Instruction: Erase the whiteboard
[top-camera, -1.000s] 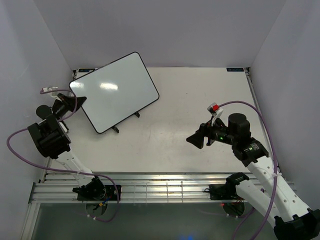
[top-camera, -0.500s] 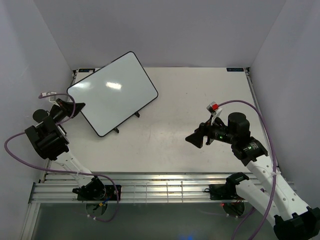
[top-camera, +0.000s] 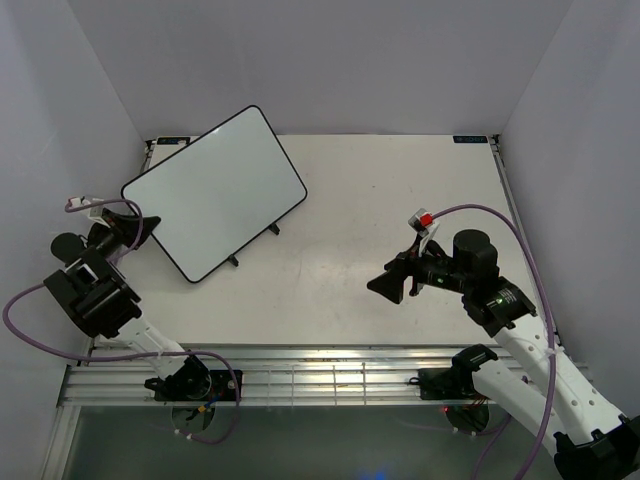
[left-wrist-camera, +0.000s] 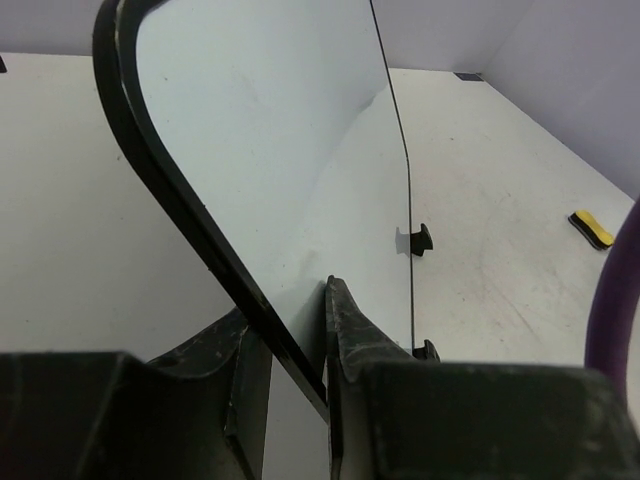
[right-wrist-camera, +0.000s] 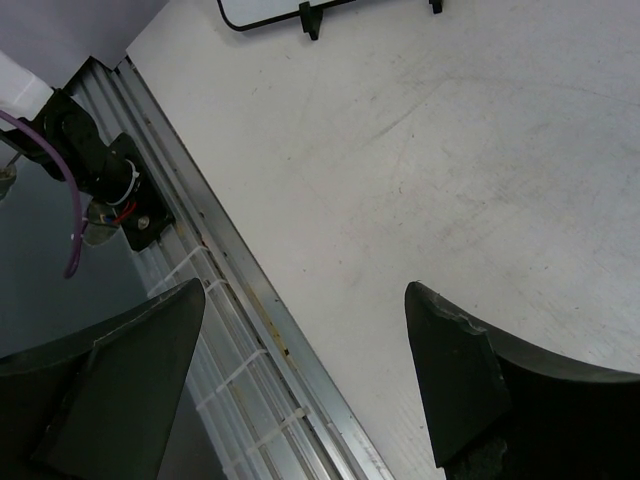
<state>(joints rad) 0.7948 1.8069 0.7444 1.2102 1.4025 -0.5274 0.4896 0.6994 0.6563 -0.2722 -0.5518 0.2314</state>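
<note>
Glossy whiteboard (top-camera: 215, 190) face shows no marks, so erasing looks complete. Left gripper (left-wrist-camera: 290, 305) grasps its edge; right gripper (right-wrist-camera: 305, 292) hangs released, empty, above the worktop (top-camera: 400, 200).

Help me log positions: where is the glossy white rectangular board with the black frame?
The whiteboard is at the table's far left in the top view, its near-left edge clamped in the left gripper.

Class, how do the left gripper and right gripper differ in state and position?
Left gripper is shut on the edge of the whiteboard; right gripper is open, holding nothing. Left sits at the left side of the table; right at its right side. Both have black fingers.
</note>
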